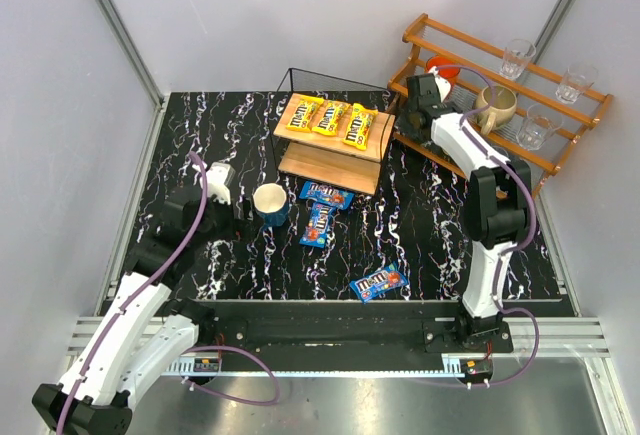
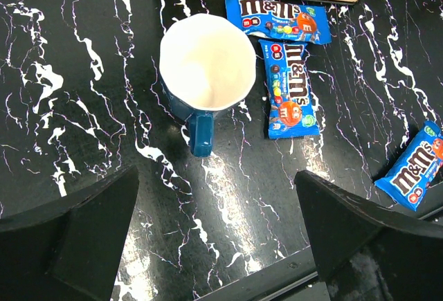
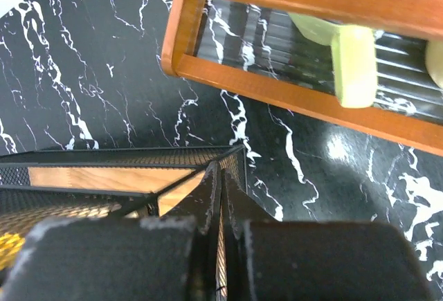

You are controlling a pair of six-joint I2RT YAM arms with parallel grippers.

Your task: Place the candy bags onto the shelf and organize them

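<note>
three yellow candy bags lie side by side on the top board of the shelf, each running front to back. three blue candy bags are down on the black marbled table. one lies just in front of the shelf's lower board. a second touches that one's near edge and points toward my bases. the third lies well apart from them, near the table's front edge. a blue mug with a white inside stands upright just left of the first two blue bags, its handle turned toward my left arm

my left gripper hovers low over the table on the near side of the mug, its fingers spread wide with nothing between them

my right gripper is at the gap between the shelf's right end and the orange-brown rack. in my right wrist view its fingers are pressed together, tips right at the upper corner of the shelf's black wire mesh. i cannot tell whether a wire is caught between them. a pale mug sits in the rack just beyond
</note>
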